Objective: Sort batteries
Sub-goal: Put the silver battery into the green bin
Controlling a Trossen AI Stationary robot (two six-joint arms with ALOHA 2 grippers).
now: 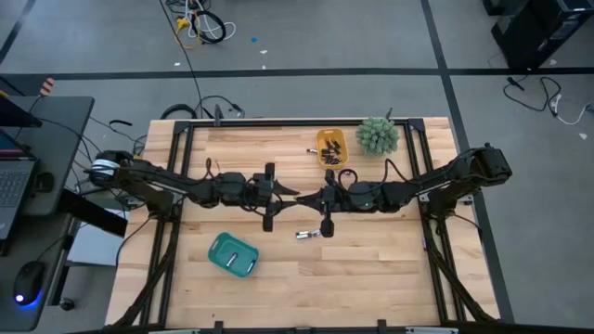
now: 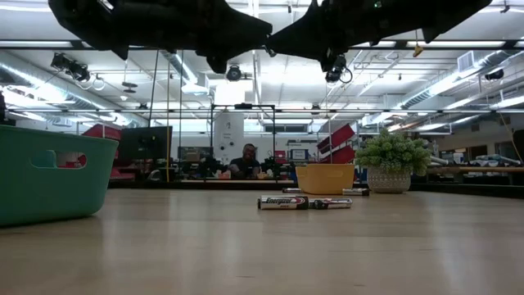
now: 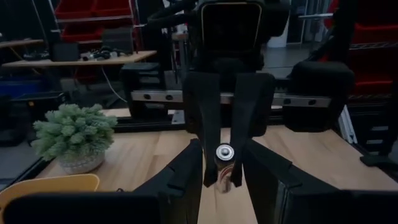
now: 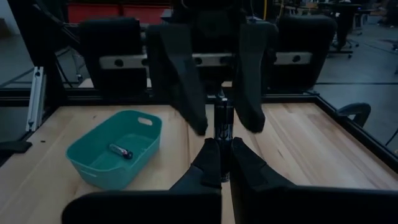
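Wooden table [image 1: 371, 269] boards are bounded by a black frame on every side, and the widest bare stretch is seen along the near edge, to the right of the teal tray [image 1: 232, 253]. The far edge is taken up by a yellow tray [image 1: 331, 147] and, just beside it, a potted plant [image 1: 378, 135]. Both arms are stretched level over the middle of the table, well above the boards, and are met tip to tip. The right gripper [image 4: 224, 144] is clenched on a dark battery [image 4: 223, 121], which is held out past its fingertips. The left gripper [image 3: 222, 144] is placed around that same cell with its fingers spread, a gap being visible on each side, so no contact is made. Two loose batteries [image 1: 309, 234] are laid end to end on the wood just in front of the meeting grippers, in the clear. One battery in the teal tray [image 4: 119, 150] is seen lying flat, and several dark cells [image 1: 330, 153] are gathered in the yellow tray.
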